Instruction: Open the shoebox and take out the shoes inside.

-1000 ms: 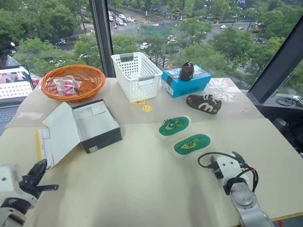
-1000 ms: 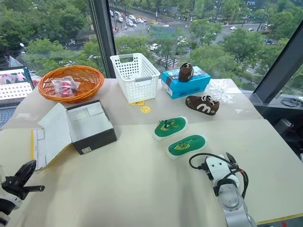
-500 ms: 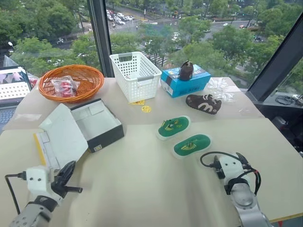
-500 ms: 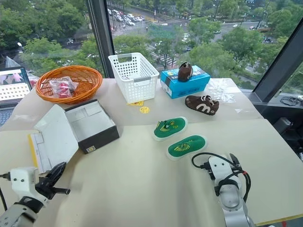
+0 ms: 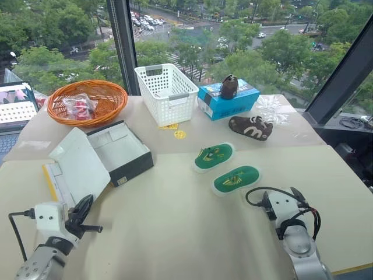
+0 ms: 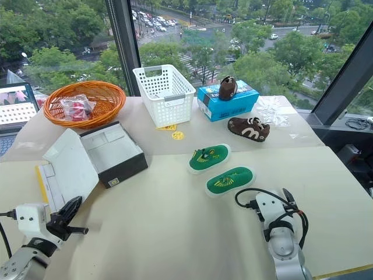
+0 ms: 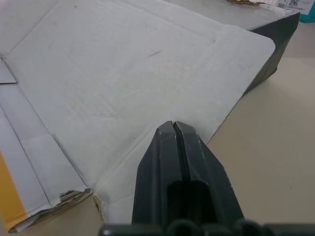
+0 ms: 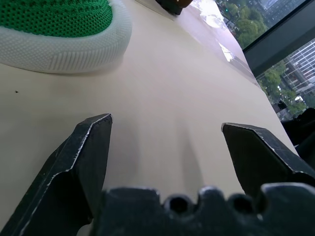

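Pincer first: my left pincer [image 5: 83,211] is closed tight, its two black fingers pressed together, holding nothing. It sits low over the near left part of the tabletop [image 5: 175,233], pointing roughly level toward the white inside of the shoebox lid, its tip just short of the lid's rounded edge. My right pincer [image 8: 165,147] hangs over the near right of the tabletop with its fingers spread wide and empty, tilted slightly down, aimed toward the nearer shoe.

Just beyond my left pincer the shoebox [image 5: 99,157] lies open, its lid folded back to my left and the dark base showing a white inside.

Ahead of my right pincer the shoes [image 5: 236,178] rest on the tabletop outside the box, green tops up, one just behind the other, close but apart.

Farther back stand a brown shoe [image 5: 250,127], a white basket [image 5: 167,93], a blue box [image 5: 228,100] with a second brown shoe on top, and an orange wicker basket [image 5: 87,100].
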